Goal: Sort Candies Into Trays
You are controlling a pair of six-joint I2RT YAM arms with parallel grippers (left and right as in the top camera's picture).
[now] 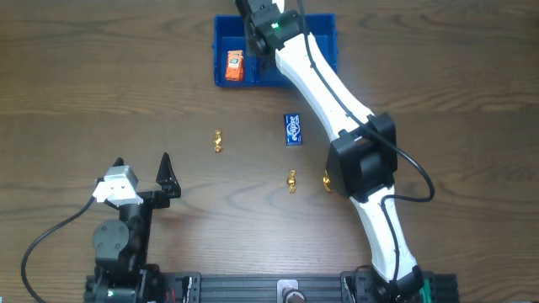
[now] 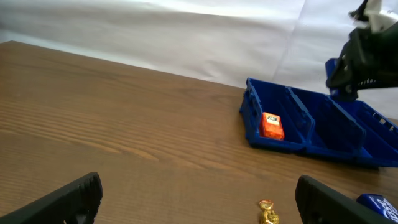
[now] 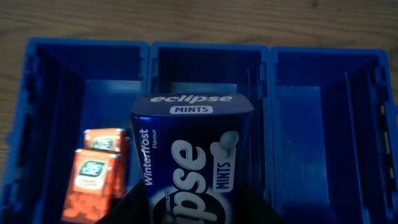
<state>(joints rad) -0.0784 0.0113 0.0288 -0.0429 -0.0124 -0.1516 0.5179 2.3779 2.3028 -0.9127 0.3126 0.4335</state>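
Brown wood-grain tabletop (image 1: pixel 101 101) carries everything. Two arms stand at its near edge. The white right arm (image 1: pixel 328 93) stretches far up and across to the tray, while the dark left arm (image 1: pixel 126 236) stays folded low by its base.

At the far side sits the blue tray (image 1: pixel 324 59), with three compartments side by side. The right hand (image 1: pixel 254 44) hangs above it, clenched on a dark blue mint tin (image 3: pixel 193 155). The tin stands upright in the grip. In the right wrist view it is in front of the middle compartment and lifted clear of the tray floor.

The left hand (image 1: pixel 141 160) is released, its two black fingers (image 2: pixel 68 199) spread wide with nothing between them. It is over bare tabletop, well apart from the tray.

A second tin (image 1: pixel 292 129), also dark blue, lies flat on the tabletop. It is just on the near side of the tray, beside the right arm.

An orange box (image 1: pixel 235 65) lies in the tray's end compartment, the leftmost one in the top view. The right wrist view shows two orange labels there, and I cannot tell whether that is one box or two.

Three gold candies lie loose on the wood. One (image 1: pixel 219 140) is left of the second tin. Another (image 1: pixel 292 181) is nearer the bases. The third (image 1: pixel 327 178) is close by it, partly under the right arm.
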